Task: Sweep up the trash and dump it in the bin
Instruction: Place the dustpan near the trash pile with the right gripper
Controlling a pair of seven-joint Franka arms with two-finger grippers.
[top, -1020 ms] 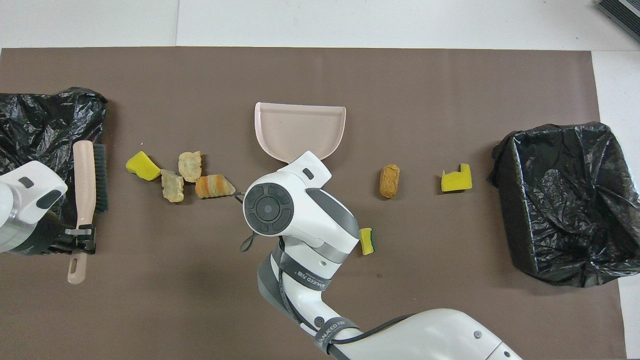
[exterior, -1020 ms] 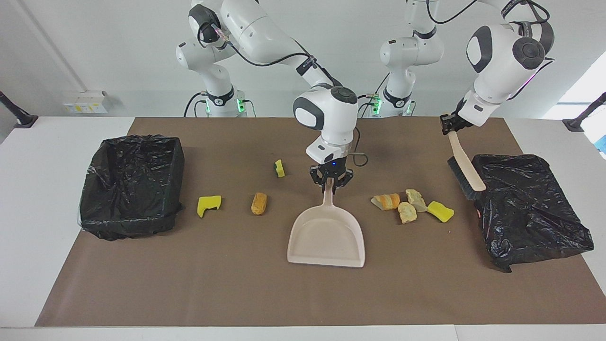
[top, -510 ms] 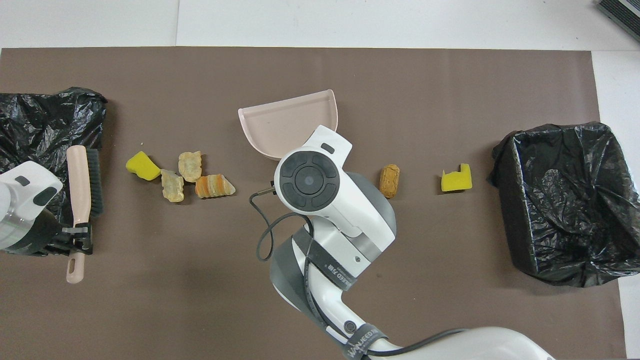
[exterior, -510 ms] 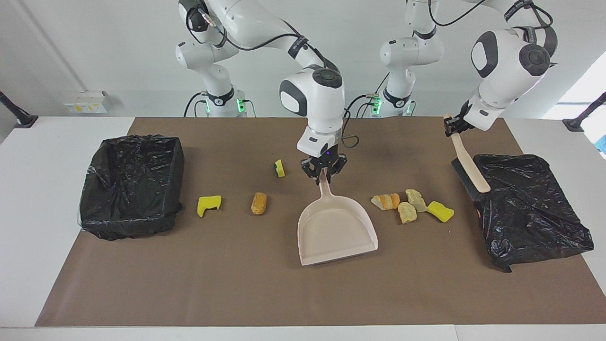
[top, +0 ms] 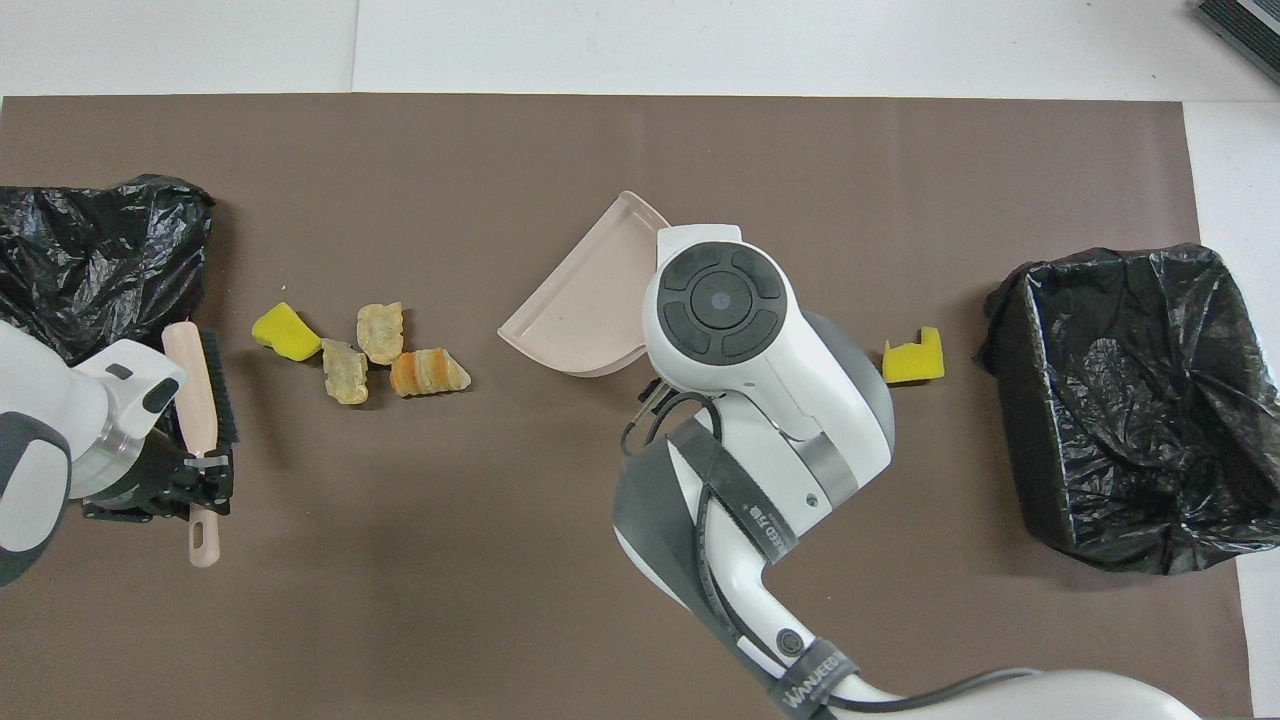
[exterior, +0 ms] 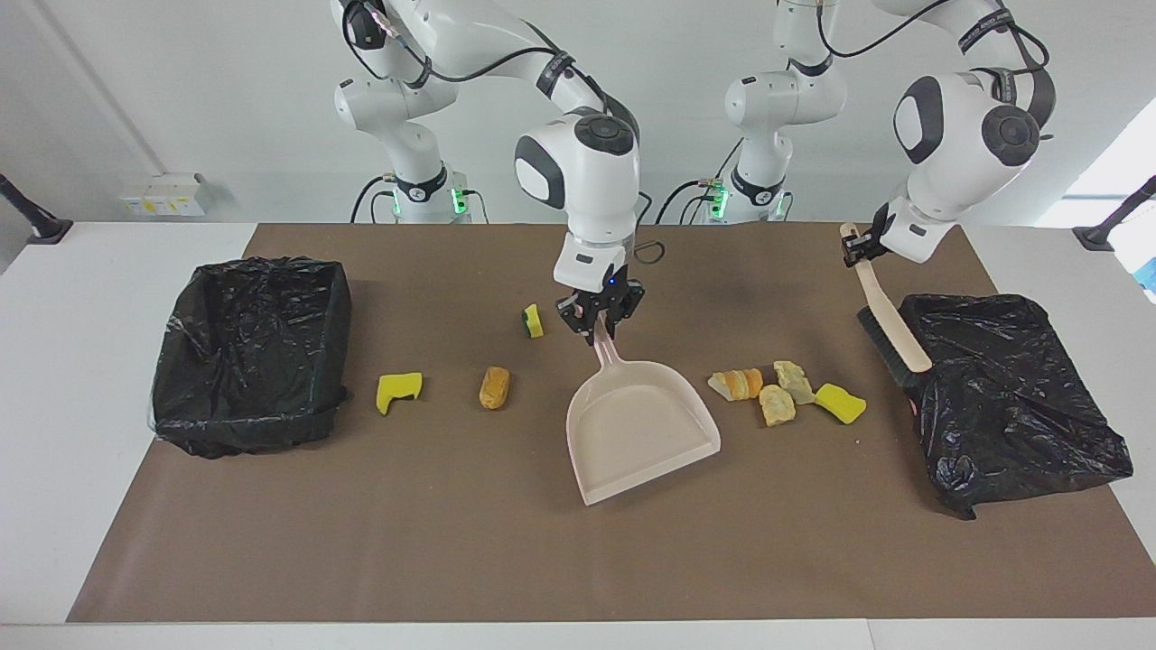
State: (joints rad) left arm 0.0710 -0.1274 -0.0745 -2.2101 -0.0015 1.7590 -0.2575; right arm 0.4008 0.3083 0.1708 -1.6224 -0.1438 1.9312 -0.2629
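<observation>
Right end effector [exterior: 601,318] pinches the dustpan [exterior: 643,429] handle; four trash pieces [exterior: 784,390] lie beside the dustpan, apparently untouched. Left end effector [exterior: 858,246] grips the brush [exterior: 890,320].

Beige dustpan [exterior: 643,427], bright yellow sponge bits [exterior: 398,389], tan-orange chunks [exterior: 494,386], glossy black bin bags [exterior: 248,352], brown mat [exterior: 506,542]; brush [exterior: 890,316] bristles look black.
</observation>
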